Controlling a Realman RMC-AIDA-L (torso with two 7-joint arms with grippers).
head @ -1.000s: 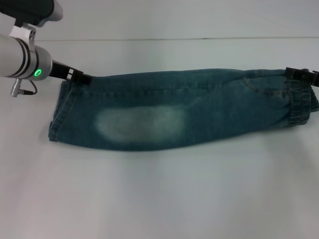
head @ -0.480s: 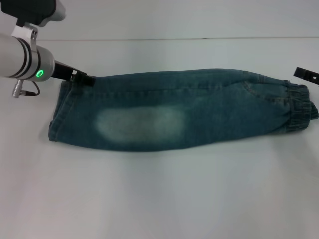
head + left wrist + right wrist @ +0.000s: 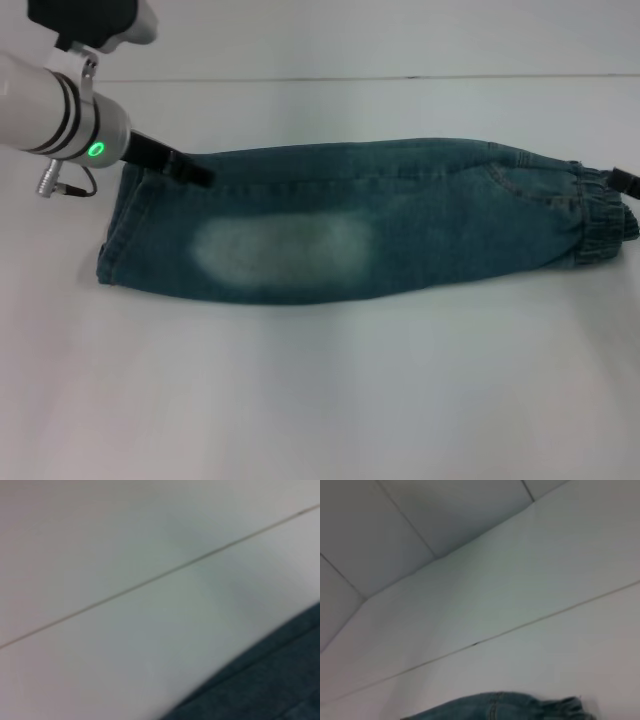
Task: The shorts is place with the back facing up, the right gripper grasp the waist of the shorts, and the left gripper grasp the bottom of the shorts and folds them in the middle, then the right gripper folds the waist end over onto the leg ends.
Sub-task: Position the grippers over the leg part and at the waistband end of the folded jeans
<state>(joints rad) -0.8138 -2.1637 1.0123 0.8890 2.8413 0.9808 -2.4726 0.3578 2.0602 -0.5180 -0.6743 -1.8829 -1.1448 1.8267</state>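
Observation:
The blue denim shorts (image 3: pixel 420 215) lie flat across the table, folded lengthwise, with a pale faded patch (image 3: pixel 280 245) facing up. The ruched waist (image 3: pixel 603 215) is at the right end and the leg ends (image 3: pixel 113 235) are at the left. My left gripper (image 3: pixel 193 172) sits over the far corner of the leg ends, on the silver arm with the green light ring (image 3: pixel 96 151). Only a black tip of my right gripper (image 3: pixel 626 181) shows at the right edge, just beyond the waist. The wrist views catch denim (image 3: pixel 270 685) and the waist band (image 3: pixel 555 707).
A white table (image 3: pixel 320 380) spreads around the shorts, with its far edge (image 3: pixel 400 77) against a pale wall. A grey cable plug (image 3: pixel 55 185) hangs under the left arm.
The right gripper has left the waist and drawn back to the right edge; the waist now lies flat. The left arm has shifted right, its gripper now over the denim.

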